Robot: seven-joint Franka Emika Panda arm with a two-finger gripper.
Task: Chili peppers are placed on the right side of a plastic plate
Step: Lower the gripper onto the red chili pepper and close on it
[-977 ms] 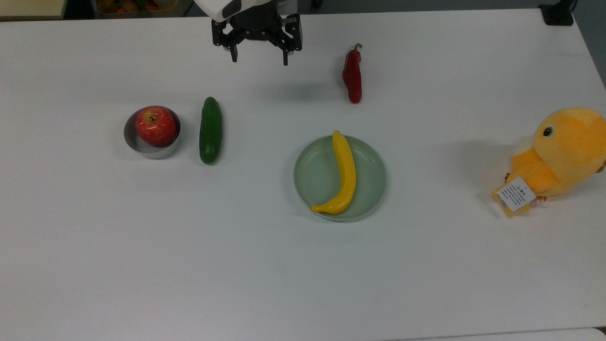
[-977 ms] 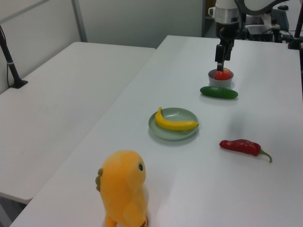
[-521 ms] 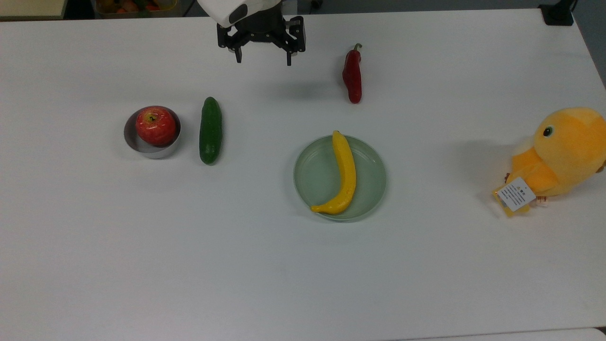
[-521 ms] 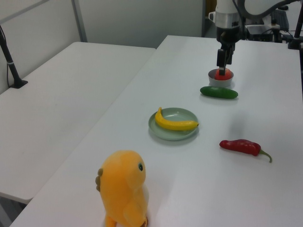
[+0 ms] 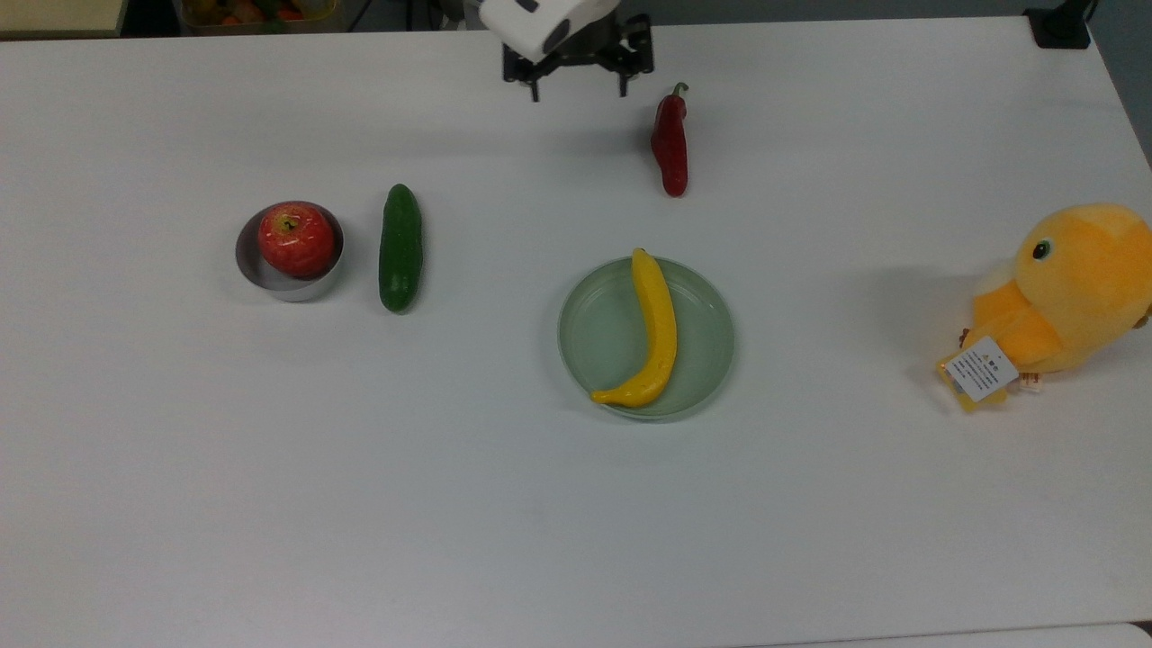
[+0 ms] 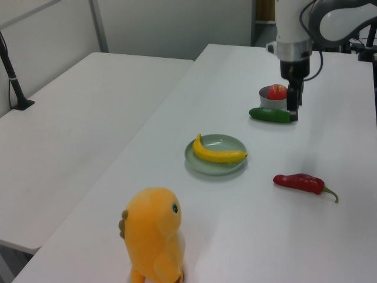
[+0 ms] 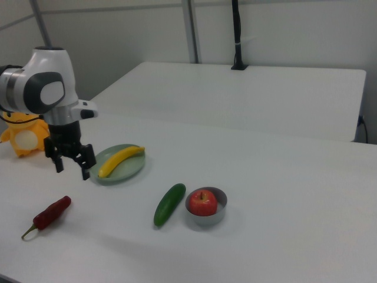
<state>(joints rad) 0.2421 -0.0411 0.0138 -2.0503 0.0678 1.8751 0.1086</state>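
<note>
White table (image 5: 270,495) bears: chili pepper (image 5: 670,144), plastic plate (image 5: 702,342), cucumber (image 5: 400,247), metal bowl (image 5: 288,283), orange plush bird (image 5: 1071,288); all apart.

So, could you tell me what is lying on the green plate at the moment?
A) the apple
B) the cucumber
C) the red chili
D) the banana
D: the banana lies across the plastic plate, while the chili pepper lies on the bare table, apart from the plate, the cucumber lies on the table too, and the apple sits in the metal bowl.
</note>
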